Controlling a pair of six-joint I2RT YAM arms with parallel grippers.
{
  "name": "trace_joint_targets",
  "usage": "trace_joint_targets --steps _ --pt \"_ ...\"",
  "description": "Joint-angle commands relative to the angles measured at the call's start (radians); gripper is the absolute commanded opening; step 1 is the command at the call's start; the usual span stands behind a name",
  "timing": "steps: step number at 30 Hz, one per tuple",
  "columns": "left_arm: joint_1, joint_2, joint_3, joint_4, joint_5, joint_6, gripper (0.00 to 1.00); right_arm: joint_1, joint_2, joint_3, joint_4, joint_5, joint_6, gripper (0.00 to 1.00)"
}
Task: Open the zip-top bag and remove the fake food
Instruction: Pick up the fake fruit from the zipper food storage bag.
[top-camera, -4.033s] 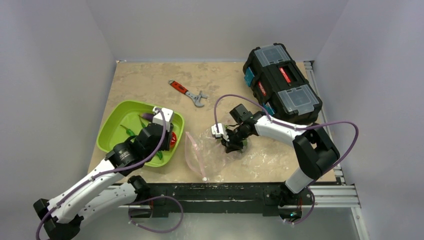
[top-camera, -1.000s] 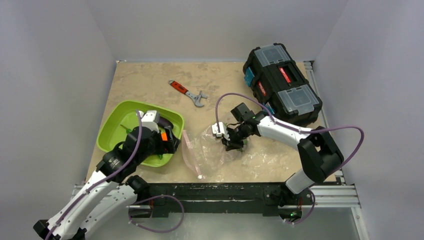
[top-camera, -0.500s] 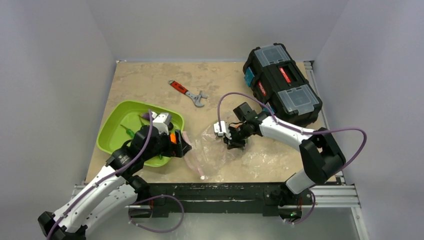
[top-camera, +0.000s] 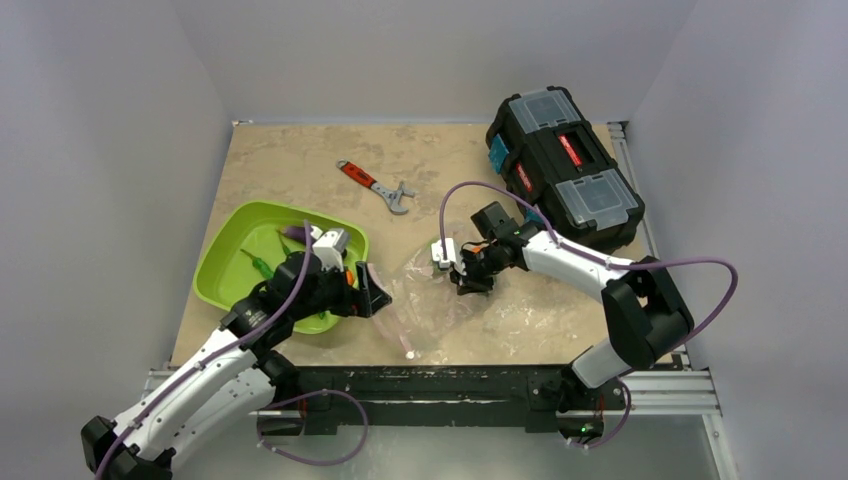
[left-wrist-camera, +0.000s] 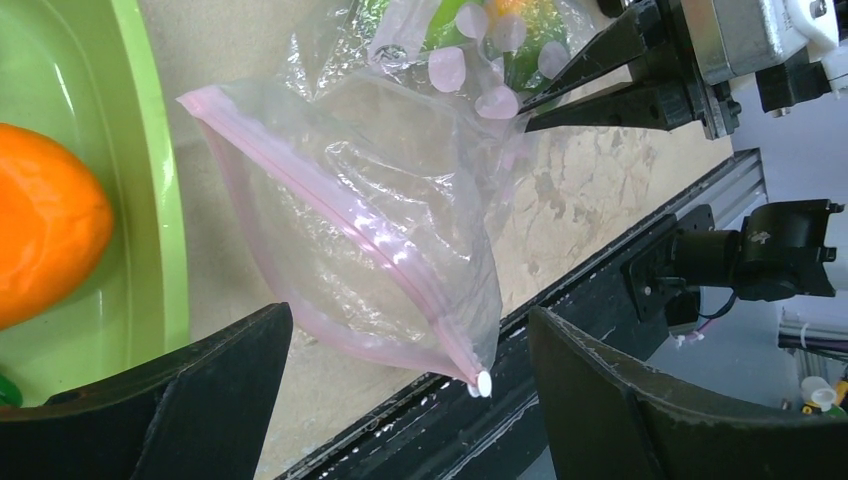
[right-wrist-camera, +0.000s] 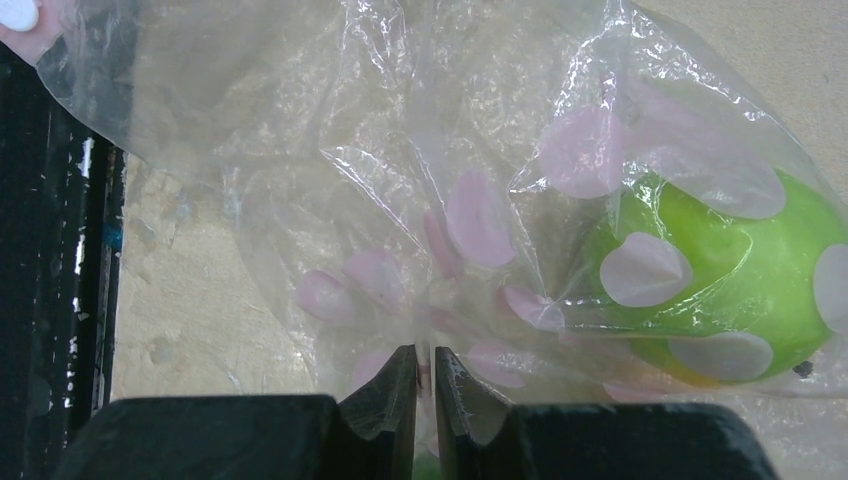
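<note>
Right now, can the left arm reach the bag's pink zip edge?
Probably yes. The left end effector is open and faces the zip-top bag's pink strip with nothing between them; the right end effector pinches the bag's far side.

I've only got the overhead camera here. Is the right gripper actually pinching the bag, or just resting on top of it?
Observer: Pinching. In the right wrist view the right gripper is nearly shut, with a fold of the zip-top bag caught between its fingers.
Operator: Anything inside the bag?
Observer: Yes, a round green fake food sits under the plastic just beyond the pinch.
Operator: And the left gripper?
Observer: The left wrist view shows the left gripper wide open with nothing gripped, facing the bag's pink zip strip.
</note>
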Motion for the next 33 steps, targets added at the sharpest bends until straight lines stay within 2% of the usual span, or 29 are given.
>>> trace_joint_targets --steps 1,24,33 --pt "0.002 0.006 -0.014 0.073 0.04 -0.021 0.87 -0.007 -0.031 -0.005 0.022 0.007 -0.014 0.11" --pt "-0.017 0.013 -0.044 0.105 0.049 -0.029 0.88 -0.013 -0.03 -0.009 0.011 0.02 -0.029 0.14" --pt "-0.017 0.011 -0.047 0.107 0.049 -0.027 0.88 -0.014 -0.032 -0.009 0.004 0.019 -0.036 0.19"
